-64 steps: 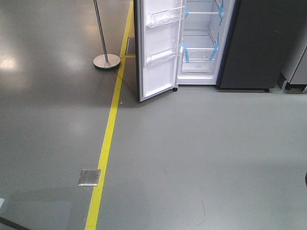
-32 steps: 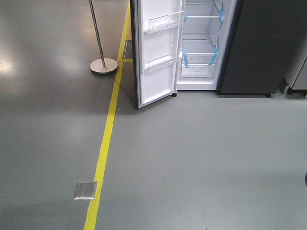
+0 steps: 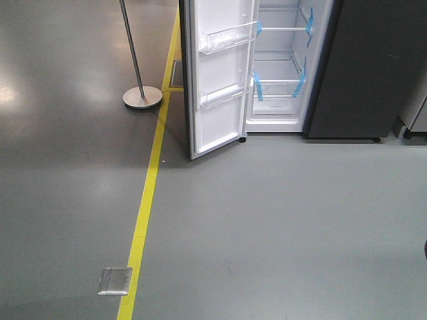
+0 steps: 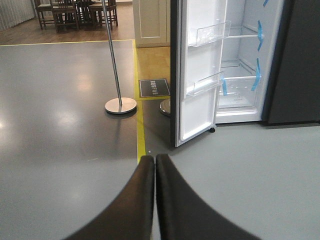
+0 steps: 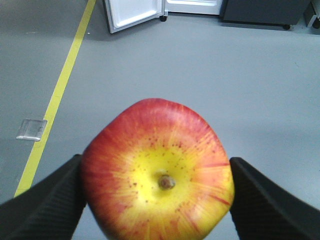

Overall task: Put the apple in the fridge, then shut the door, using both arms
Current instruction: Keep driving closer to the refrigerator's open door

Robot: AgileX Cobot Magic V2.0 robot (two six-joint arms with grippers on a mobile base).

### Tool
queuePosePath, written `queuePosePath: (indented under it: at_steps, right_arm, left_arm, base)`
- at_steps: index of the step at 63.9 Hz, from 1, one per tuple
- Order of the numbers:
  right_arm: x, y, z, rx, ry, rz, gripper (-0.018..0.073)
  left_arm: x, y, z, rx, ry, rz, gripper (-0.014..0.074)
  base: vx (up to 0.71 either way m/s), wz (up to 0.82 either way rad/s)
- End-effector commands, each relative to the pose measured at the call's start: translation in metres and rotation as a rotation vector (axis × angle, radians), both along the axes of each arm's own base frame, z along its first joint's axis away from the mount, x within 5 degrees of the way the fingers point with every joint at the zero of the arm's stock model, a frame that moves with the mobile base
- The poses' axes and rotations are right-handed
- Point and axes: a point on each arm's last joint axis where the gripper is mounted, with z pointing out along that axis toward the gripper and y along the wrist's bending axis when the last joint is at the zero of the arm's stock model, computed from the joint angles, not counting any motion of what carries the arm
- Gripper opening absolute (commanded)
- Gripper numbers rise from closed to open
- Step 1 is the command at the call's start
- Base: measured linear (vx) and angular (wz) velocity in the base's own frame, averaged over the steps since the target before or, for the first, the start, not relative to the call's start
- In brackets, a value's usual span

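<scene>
Clamping the apple (image 5: 157,172), right gripper (image 5: 156,172) faces open fridge (image 3: 280,113); left gripper (image 4: 155,167) pinched together; chrome post (image 3: 131,47) left of door (image 3: 217,120).

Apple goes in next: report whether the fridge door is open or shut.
Open. The door stands swung out, white inner side and bins showing; fridge interior exposed.

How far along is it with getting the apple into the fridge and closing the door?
Done: the apple sits clamped in the right gripper. In hand: the approach, with the fridge across the floor, its door wide open; the left gripper is shut and empty. Left: shelving the apple, closing the door.
</scene>
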Motion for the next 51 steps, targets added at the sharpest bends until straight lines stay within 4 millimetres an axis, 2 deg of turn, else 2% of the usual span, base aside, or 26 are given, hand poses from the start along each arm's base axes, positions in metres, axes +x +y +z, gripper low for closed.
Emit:
queuePosePath:
  at_steps: [1,51]
  right_arm:
    - [0.0035,-0.0004,0.0147,0.000,-0.106,-0.005,0.0198]
    - [0.0035,-0.0004,0.0147,0.000,-0.106,-0.005,0.0198]
  left_arm:
    - [0.0005,-0.0008,0.0001,-0.022,-0.061,-0.005,-0.0005]
    - [0.0005,-0.0008,0.0001,-0.022,-0.061,-0.005,-0.0005]
  base:
    - [0.13,0.00]
    - [0.10,0.00]
